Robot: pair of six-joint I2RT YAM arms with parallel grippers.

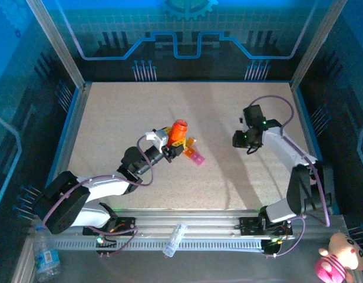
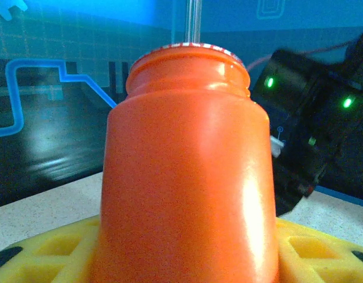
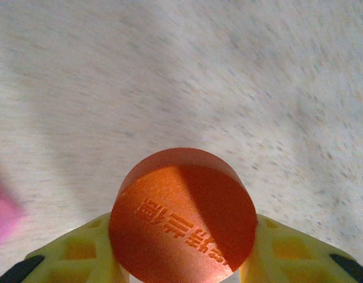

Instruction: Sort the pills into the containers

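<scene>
Top view, centre of frame: your left gripper (image 1: 173, 141) is clamped on the orange bottle (image 1: 179, 128). In the left wrist view the bottle fills the middle between the yellow fingers (image 2: 46, 250), with its bare ribbed neck at the top of the frame. You cannot tell from either view whether it rests on the table (image 1: 111, 118) or is lifted.

Containers (image 1: 193, 153): the short strip lies on the table just lower right of the bottle, slanting down to the right. Its orange end is nearest the left gripper and its pink end farthest. You cannot tell whether it touches the fingers.

Right of centre in the top view, well apart from the bottle: your right gripper (image 1: 245, 140). In the right wrist view it is grasping a round orange cap (image 3: 182, 215) at the bottom centre. The cap's embossed face is towards the camera, over speckled table. A blurred pink patch (image 3: 2, 221) sits at the left edge; it is too blurred to identify.
</scene>
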